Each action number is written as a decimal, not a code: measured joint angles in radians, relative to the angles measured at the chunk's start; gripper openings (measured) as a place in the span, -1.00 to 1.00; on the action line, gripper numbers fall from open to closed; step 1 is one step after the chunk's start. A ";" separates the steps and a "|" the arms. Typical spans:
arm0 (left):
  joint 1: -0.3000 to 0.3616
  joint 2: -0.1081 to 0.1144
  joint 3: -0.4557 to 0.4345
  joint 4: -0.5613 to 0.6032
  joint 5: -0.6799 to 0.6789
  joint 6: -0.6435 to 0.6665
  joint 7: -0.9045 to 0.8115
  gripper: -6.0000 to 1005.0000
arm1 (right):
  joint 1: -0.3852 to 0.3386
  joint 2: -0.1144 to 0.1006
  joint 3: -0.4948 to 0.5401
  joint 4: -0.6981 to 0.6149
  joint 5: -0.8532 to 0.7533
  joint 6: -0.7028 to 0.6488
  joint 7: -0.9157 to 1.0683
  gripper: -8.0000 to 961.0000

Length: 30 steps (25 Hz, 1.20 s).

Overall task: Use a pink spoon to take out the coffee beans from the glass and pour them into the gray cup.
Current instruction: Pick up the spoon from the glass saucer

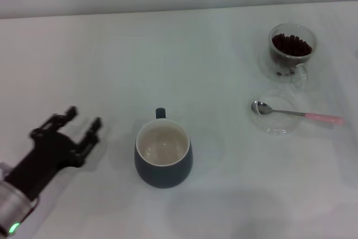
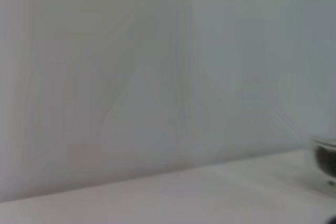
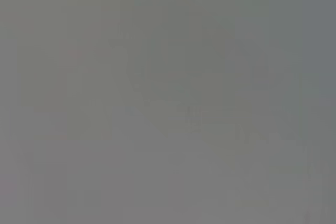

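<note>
My left gripper (image 1: 84, 122) hovers open, empty, left of the gray cup (image 1: 163, 154); the right is unseen. The pink spoon (image 1: 296, 114) rests across a saucer (image 1: 275, 129) near the glass (image 1: 291, 53) of coffee beans (image 1: 291, 43); I fear the slim handle slipping

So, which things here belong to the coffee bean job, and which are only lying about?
For the job:
pink spoon
coffee beans
glass
gray cup
left gripper, jaws open, beside the cup

Only lying about:
clear glass saucer under the spoon
</note>
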 joint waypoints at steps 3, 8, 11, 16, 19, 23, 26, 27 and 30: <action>0.026 0.000 0.000 0.014 -0.079 -0.036 -0.002 0.16 | -0.013 0.001 0.000 0.007 0.001 0.025 0.015 0.71; 0.062 0.000 0.000 0.017 -0.200 -0.071 -0.007 0.17 | -0.055 -0.001 -0.006 0.009 -0.005 0.050 0.166 0.71; 0.071 0.000 0.000 0.018 -0.256 -0.086 -0.007 0.18 | -0.087 -0.005 -0.035 0.001 -0.021 0.058 0.306 0.71; 0.066 -0.001 0.000 0.019 -0.328 -0.092 -0.005 0.27 | -0.153 -0.012 -0.157 -0.042 -0.037 0.097 0.559 0.71; 0.062 -0.003 0.000 0.014 -0.409 -0.083 -0.005 0.54 | -0.198 -0.015 -0.245 -0.069 -0.039 0.134 0.688 0.71; 0.061 -0.006 0.000 0.009 -0.492 -0.073 -0.006 0.71 | -0.252 -0.019 -0.333 -0.087 -0.039 0.173 0.803 0.71; 0.051 -0.004 0.000 0.007 -0.507 -0.071 -0.008 0.79 | -0.284 -0.021 -0.399 -0.109 -0.049 0.184 0.886 0.70; 0.048 -0.003 0.000 0.007 -0.510 -0.071 -0.008 0.79 | -0.291 -0.021 -0.421 -0.114 -0.056 0.185 0.910 0.70; 0.031 -0.002 0.000 0.010 -0.526 -0.063 -0.008 0.79 | -0.302 -0.021 -0.486 -0.118 -0.084 0.186 0.947 0.70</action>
